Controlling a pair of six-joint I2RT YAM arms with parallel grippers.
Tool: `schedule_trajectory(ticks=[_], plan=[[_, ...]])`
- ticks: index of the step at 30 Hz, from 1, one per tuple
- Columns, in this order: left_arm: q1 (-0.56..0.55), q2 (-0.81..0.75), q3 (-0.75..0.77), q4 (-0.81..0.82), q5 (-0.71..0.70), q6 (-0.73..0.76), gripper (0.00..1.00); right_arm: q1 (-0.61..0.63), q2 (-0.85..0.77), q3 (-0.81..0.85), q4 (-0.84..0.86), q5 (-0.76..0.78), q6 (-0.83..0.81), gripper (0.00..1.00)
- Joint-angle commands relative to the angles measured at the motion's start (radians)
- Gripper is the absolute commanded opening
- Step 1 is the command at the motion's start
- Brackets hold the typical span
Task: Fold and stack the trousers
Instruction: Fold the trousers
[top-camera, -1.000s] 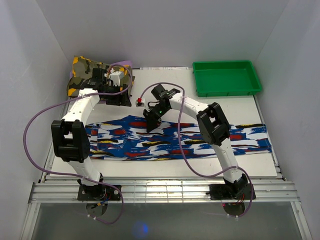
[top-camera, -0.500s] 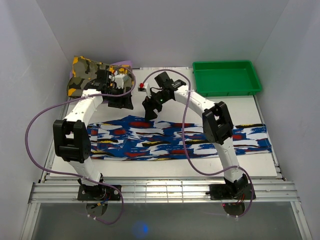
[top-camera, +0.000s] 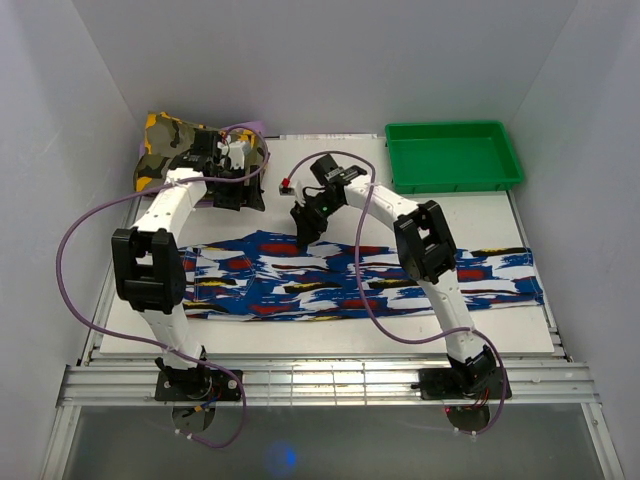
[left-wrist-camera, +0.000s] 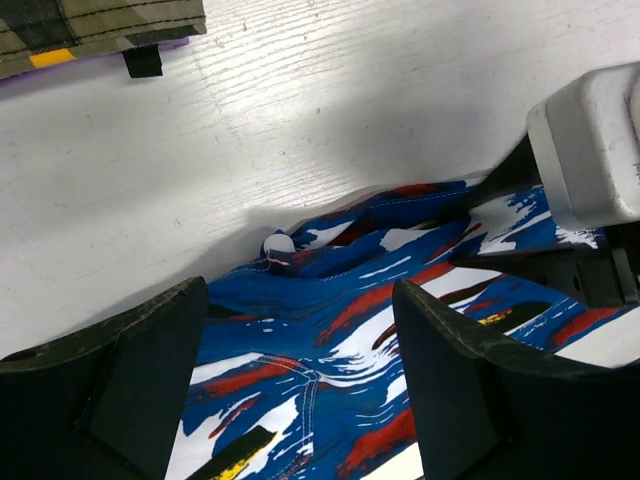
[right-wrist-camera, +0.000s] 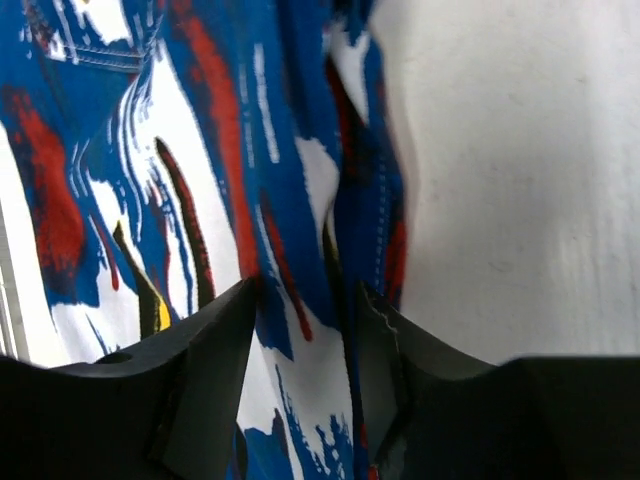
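Observation:
The trousers (top-camera: 350, 285), royal blue with white, red, black and yellow streaks, lie spread flat across the white table. My right gripper (top-camera: 303, 232) is down at their far edge, left of centre. In the right wrist view its jaws (right-wrist-camera: 308, 292) stand part-way narrowed astride a raised fold of the trousers (right-wrist-camera: 210, 150), with a gap still showing. My left gripper (top-camera: 243, 198) hovers over the table just beyond the trousers' far left edge, wide open and holding nothing. Its wrist view looks down on a rumpled patch of the trousers (left-wrist-camera: 340, 330) between the fingers (left-wrist-camera: 298, 300).
A folded camouflage garment (top-camera: 165, 145) (left-wrist-camera: 90, 25) lies at the far left corner, right behind the left gripper. A green tray (top-camera: 452, 185) stands at the far right. The small red-topped object (top-camera: 287, 183) between the two grippers is the right gripper's wrist camera. Purple cables loop off both arms.
The right gripper opened, then moved across onto the far edge with its jaws narrowing. The left gripper barely moved.

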Motion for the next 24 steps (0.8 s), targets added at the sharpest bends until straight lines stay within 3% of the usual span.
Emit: schedule_trajectory(ticks=[1,3,4,5,11,15,24], plan=[[0.003,-0.005,0.050,-0.038,-0.020,-0.018,0.85,0.004,-0.031,-0.006,-0.037,-0.088,-0.028,0.41],[0.003,-0.002,0.062,-0.047,-0.024,-0.027,0.85,0.007,-0.043,-0.011,-0.040,-0.107,-0.033,0.28],[0.005,0.003,0.070,-0.055,-0.024,-0.029,0.84,0.009,-0.068,-0.026,-0.033,-0.108,-0.036,0.13],[0.003,0.004,0.074,-0.059,-0.025,-0.032,0.83,0.013,-0.083,-0.040,-0.023,-0.107,-0.036,0.08],[-0.040,-0.038,0.052,-0.078,-0.119,-0.044,0.80,0.093,-0.263,-0.298,0.130,0.016,-0.094,0.08],[-0.109,-0.095,-0.017,-0.078,-0.186,-0.026,0.79,0.171,-0.385,-0.521,0.298,0.229,-0.131,0.08],[-0.316,-0.152,-0.185,-0.075,-0.372,-0.049,0.79,0.283,-0.435,-0.747,0.538,0.503,-0.164,0.08]])
